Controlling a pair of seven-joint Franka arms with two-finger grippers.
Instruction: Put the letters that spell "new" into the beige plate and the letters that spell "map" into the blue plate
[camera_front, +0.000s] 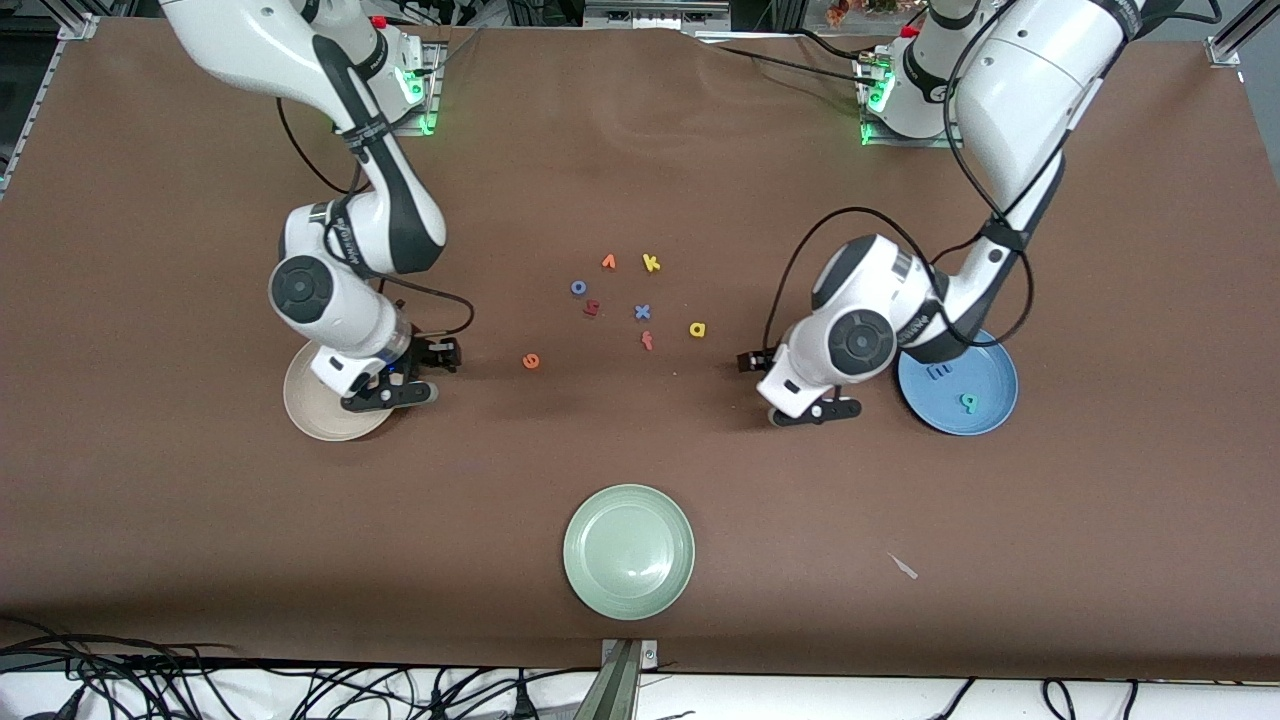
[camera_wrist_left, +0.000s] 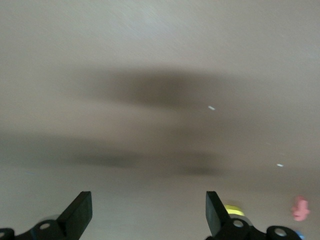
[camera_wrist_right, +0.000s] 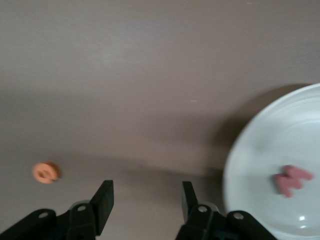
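- Orange e: loose on table between beige plate and letter cluster; foam, judged light, soft; pinch across outer edges.
- Right gripper: parted, empty, beside beige plate.
- Left gripper: wide apart, empty, beside blue plate.

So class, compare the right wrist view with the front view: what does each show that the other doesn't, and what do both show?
Only the right wrist view shows the pinkish-red w lying in the beige plate; in the front view the right arm hides that part of the plate.

Only the front view shows the blue plate holding the m and p, the green plate, the yellow a, and the left gripper.

Both show the orange e on the table, the beige plate and the empty right gripper.
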